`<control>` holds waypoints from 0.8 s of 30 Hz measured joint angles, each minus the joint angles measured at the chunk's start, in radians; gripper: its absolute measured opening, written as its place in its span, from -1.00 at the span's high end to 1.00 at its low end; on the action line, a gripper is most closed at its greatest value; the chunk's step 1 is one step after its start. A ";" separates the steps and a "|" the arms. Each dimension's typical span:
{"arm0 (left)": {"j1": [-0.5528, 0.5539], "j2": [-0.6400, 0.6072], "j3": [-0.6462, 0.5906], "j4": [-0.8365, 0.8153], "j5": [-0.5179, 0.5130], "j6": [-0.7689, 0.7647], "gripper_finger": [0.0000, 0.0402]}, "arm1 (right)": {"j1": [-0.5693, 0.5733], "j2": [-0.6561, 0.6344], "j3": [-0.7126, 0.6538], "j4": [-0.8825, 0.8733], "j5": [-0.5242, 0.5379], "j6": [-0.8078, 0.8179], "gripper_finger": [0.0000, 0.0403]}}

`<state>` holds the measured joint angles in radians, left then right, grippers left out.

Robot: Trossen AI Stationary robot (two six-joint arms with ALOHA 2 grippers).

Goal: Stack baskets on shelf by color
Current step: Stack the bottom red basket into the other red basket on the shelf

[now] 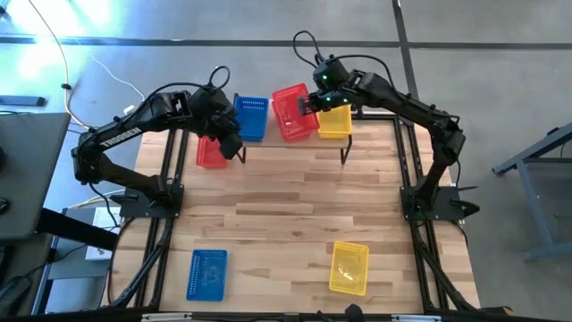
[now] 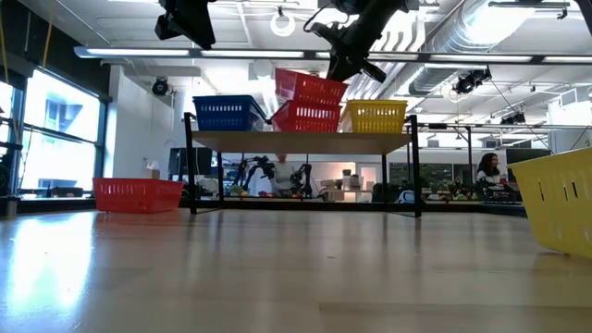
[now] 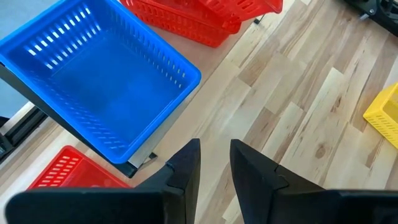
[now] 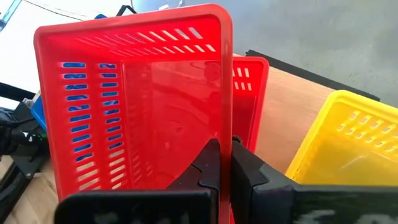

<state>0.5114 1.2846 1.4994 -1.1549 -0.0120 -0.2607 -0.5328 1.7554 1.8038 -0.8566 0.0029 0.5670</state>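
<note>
On the shelf [image 2: 305, 141] stand a blue basket [image 1: 251, 116], a red basket [image 2: 307, 118] and a yellow basket [image 1: 334, 122]. My right gripper [image 4: 225, 152] is shut on a second red basket [image 1: 291, 109], tilted over the red one on the shelf. My left gripper [image 3: 214, 158] hovers open and empty above the shelf's left front corner, between the blue basket [image 3: 99, 81] and a third red basket [image 1: 210, 150] that lies on the tabletop. Another blue basket [image 1: 206, 273] and another yellow one [image 1: 349, 266] sit flat near the table's near edge. My right gripper pinches one side wall [image 4: 226, 127] of the upper red basket near its rim, one finger inside the basket and one outside. The fingers slant down from the table's right. The basket [image 2: 312, 88] is tilted, its underside on the rim of the lower red basket.
The shelf's thin black legs [image 1: 344, 154] stand on the far half of the table. Bare wood lies between the shelf and the two baskets at the near edge. The arm bases sit at the left and right table edges. A person sits in the room behind [image 2: 487, 171].
</note>
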 joint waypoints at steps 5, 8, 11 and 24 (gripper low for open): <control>0.000 0.000 0.000 0.000 0.000 0.000 0.61 | 0.003 0.000 0.000 0.000 -0.003 0.012 1.00; 0.000 0.000 0.000 0.000 0.000 0.002 0.61 | 0.005 0.000 0.000 0.000 -0.008 0.011 1.00; 0.000 0.000 0.000 0.000 0.000 0.001 0.61 | 0.005 0.000 0.000 0.000 -0.011 0.011 1.00; 0.000 0.000 0.000 0.000 0.000 0.002 0.61 | 0.005 0.000 0.000 0.004 -0.015 0.012 0.90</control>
<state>0.5114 1.2846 1.4994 -1.1549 -0.0120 -0.2588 -0.5274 1.7554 1.8034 -0.8524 -0.0124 0.5789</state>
